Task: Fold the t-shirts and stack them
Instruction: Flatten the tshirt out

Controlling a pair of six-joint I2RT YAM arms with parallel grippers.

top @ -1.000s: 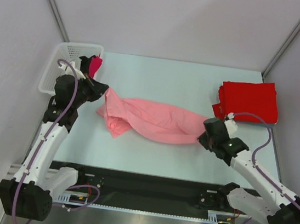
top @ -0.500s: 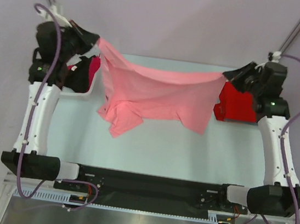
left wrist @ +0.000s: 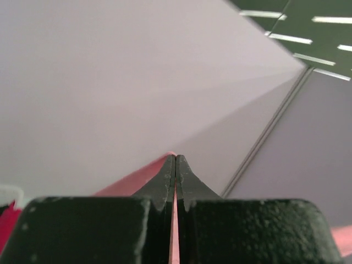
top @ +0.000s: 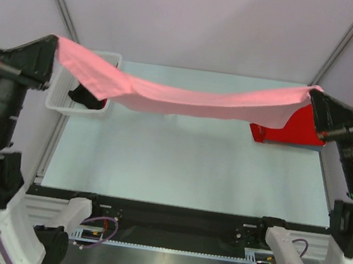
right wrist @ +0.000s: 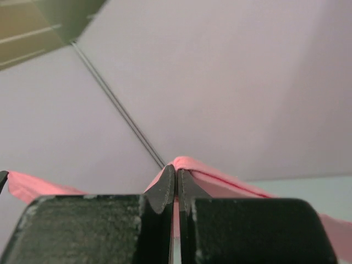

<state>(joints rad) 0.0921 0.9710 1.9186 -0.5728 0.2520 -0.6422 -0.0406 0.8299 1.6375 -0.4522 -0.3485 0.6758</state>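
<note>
The salmon pink t-shirt hangs stretched in the air high above the table, held at both ends. My left gripper is shut on its left end, up near the left wall; the cloth shows pinched between the jaws in the left wrist view. My right gripper is shut on its right end, and pink cloth bulges past the closed tips. A folded bright red t-shirt stack lies at the table's back right, partly hidden by the pink shirt.
A white lattice basket stands at the back left with red cloth in it, partly covered by the hanging shirt. The pale table lies below. Grey walls close in on both sides.
Both arms have risen and spread further apart. The pink shirt has lifted off the table and pulled out into a long taut band.
</note>
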